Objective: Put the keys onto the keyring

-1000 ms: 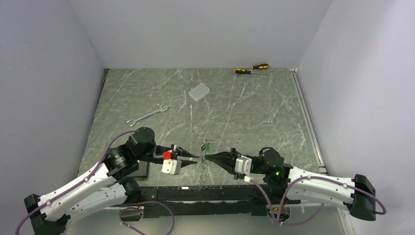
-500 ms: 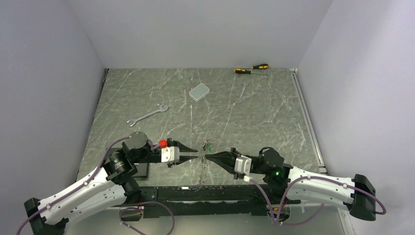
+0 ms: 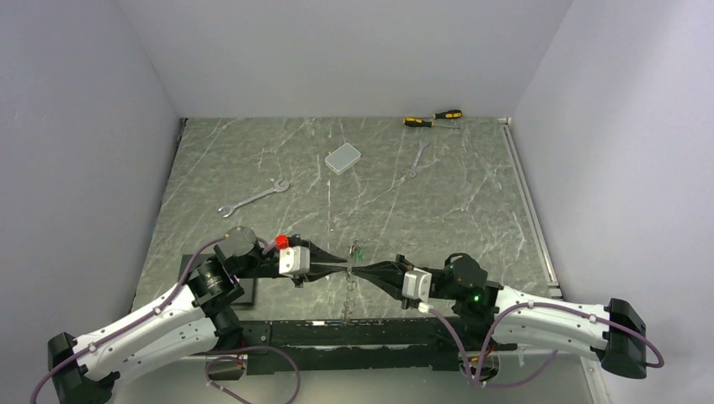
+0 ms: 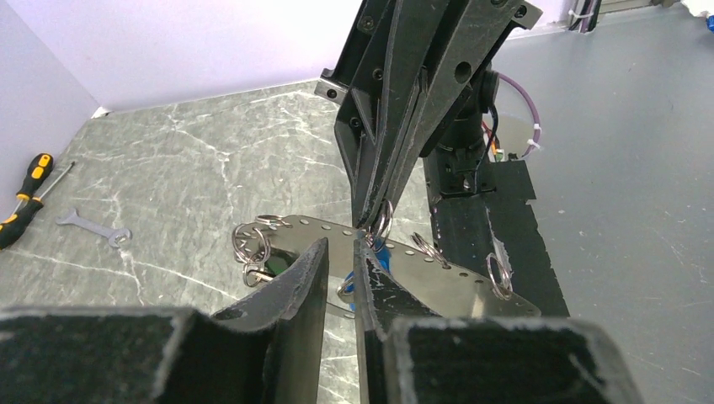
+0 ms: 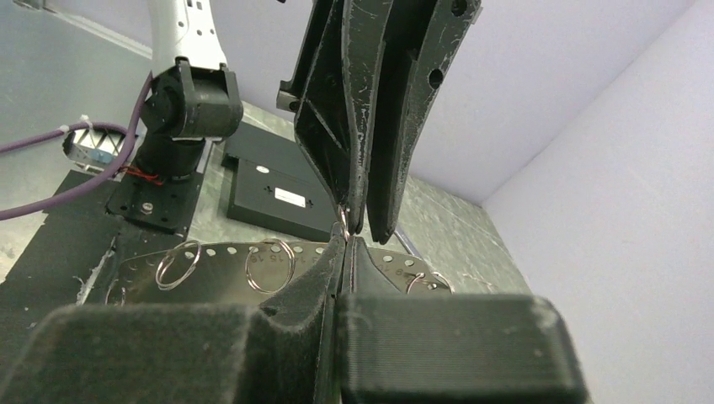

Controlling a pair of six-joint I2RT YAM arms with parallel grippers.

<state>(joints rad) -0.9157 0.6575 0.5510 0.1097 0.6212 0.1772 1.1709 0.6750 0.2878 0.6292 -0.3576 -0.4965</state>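
The keyring [image 3: 348, 295] is a silvery perforated strip [image 4: 438, 278] carrying several split rings, hanging in the air between the two arms near the table's front edge. A green key [image 3: 358, 250] hangs at its far end [image 4: 278, 268]. A blue key [image 4: 380, 251] shows just behind my left gripper's right finger. My right gripper [image 3: 355, 270] is shut on one split ring [image 5: 343, 219] at its tips [image 5: 347, 240]. My left gripper [image 3: 345, 269] faces it tip to tip, its jaws [image 4: 342, 244] a narrow gap apart with nothing seen between them.
Two silver wrenches [image 3: 253, 197] [image 3: 418, 157], a grey box [image 3: 343, 157] and two yellow-and-black screwdrivers [image 3: 434, 119] lie farther back. A flat black box [image 5: 278, 198] sits beside the left arm's base. A metal rail [image 3: 526, 194] runs along the right edge.
My left gripper turned its wrist a little and shifted slightly, its tips still facing the right gripper's tips. The right arm and the ring it holds stayed put.
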